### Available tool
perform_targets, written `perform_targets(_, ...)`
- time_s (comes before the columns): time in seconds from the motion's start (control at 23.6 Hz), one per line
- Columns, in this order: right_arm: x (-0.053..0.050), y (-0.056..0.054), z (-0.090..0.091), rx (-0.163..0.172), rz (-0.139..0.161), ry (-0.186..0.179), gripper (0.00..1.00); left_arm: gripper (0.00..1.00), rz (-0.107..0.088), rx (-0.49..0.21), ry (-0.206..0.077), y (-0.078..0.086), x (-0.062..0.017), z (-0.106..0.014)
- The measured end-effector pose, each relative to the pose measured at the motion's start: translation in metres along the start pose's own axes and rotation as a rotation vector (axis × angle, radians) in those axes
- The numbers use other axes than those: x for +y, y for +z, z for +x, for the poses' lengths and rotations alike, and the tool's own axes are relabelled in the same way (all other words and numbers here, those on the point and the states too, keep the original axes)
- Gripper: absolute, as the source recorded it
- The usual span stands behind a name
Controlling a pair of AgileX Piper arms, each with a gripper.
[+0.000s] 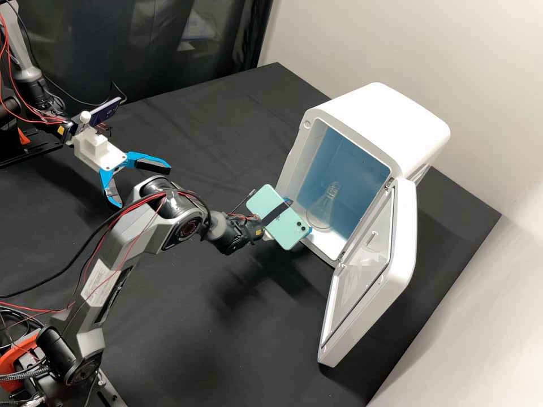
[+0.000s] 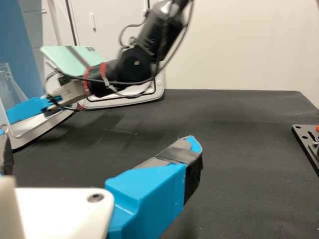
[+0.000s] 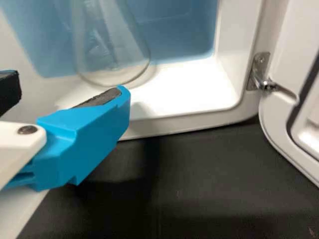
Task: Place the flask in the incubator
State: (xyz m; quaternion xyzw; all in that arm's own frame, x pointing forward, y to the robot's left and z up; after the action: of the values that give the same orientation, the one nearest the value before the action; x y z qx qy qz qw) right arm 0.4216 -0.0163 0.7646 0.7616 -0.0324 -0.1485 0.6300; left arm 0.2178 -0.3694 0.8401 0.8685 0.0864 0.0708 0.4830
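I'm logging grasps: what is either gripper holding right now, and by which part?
Nothing. The flask stands on the incubator floor, just past the right gripper's open fingers. The left gripper is open and empty too.

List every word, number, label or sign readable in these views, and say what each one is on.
White label on the right arm: it carries print, but too small to read.
Incubator, flask, mint phone: no legible markings.
No other readable text.
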Motion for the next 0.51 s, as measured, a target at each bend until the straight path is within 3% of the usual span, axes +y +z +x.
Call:
perform_targets(0.17,0.001,0.002,-0.026,0.022,-0.010,0.025,1.00,1.00,0.028,0.020,0.016,0.000,0.0007,0.000)
perform_targets(0.25,0.005,0.003,-0.044,0.037,-0.040,0.075,1.00,1.00,0.023,0.021,0.043,0.001,0.0017,-0.002)
perform_targets(0.34,0.012,0.002,-0.063,0.084,-0.041,0.152,1.00,1.00,0.021,0.025,0.061,0.002,0.0038,-0.003)
perform_targets(0.38,0.013,0.005,-0.074,0.110,-0.029,0.173,1.00,1.00,0.018,0.032,0.068,0.002,0.0045,-0.006)
perform_targets(0.42,0.016,0.005,-0.084,0.164,-0.001,0.205,1.00,1.00,0.016,0.037,0.076,0.002,0.0059,-0.008)
perform_targets(0.51,0.021,0.007,-0.102,0.234,0.058,0.243,1.00,1.00,0.011,0.044,0.091,0.002,0.0085,-0.011)
